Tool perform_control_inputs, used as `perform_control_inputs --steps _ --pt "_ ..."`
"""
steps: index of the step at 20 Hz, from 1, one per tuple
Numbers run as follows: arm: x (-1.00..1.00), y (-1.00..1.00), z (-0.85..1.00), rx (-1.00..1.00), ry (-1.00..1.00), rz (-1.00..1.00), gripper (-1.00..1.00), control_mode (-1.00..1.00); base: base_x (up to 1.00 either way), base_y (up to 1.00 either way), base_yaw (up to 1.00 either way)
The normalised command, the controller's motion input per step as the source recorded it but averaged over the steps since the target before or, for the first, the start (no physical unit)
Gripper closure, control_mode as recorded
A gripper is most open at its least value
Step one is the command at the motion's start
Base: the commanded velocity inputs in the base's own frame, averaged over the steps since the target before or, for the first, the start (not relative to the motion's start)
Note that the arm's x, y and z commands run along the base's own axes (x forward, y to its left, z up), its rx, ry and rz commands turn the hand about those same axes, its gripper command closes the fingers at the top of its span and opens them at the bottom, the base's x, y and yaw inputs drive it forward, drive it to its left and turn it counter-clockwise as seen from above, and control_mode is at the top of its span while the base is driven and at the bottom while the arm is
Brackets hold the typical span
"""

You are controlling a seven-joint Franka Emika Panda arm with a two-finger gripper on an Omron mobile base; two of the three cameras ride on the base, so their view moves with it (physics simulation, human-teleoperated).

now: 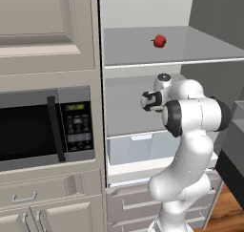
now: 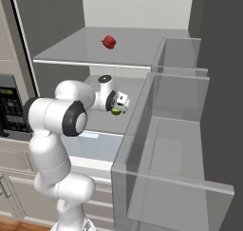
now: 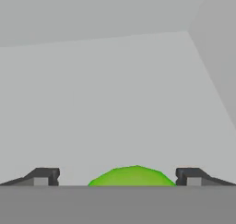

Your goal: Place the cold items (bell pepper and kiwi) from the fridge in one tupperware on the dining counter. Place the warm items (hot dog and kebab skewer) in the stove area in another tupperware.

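One green rounded kiwi (image 3: pixel 132 176) sits at bottom centre of hand view, between claw (image 3: pixel 117 177) tips, w/ gaps both sides; claw is apart. Red pepper (image 1: pixel 159 40) lies upper right, left base view.

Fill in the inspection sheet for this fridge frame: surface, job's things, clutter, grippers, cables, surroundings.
Surface: grey glass fridge shelves, open fridge.
Job's things: red bell pepper on the upper shelf; round green kiwi on the lower shelf, between the fingertips.
Clutter: nothing seen.
Grippers: dark two-finger gripper open, straddling the kiwi, fingers apart from it.
Cables: nothing seen.
Surroundings: built-in black microwave left; clear door bins right; pale drawers below.
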Motion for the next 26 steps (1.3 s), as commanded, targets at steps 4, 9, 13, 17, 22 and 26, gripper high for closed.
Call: perform_control_inputs --steps 4,9,13,17,22,26 --pt "0.0 -0.17 -0.68 -0.03 0.13 -0.04 -1.0 -1.0 0.0 0.0 0.0" --pt "-0.31 -0.25 -0.81 -0.01 0.13 -0.14 1.0 -1.0 0.0 0.0 0.0" --pt "-0.72 -0.22 -0.74 0.04 0.0 -0.29 1.0 -1.0 0.0 0.0 0.0" --pt "-1.0 0.0 -0.23 0.32 -0.08 -0.53 1.0 -1.0 0.0 0.0 0.0" --pt "-1.0 0.0 0.12 0.4 -0.18 -0.48 1.0 -1.0 0.0 0.0 0.0" --pt "-1.0 0.02 0.41 0.28 -0.05 -0.36 1.0 -1.0 0.0 0.0 0.0"
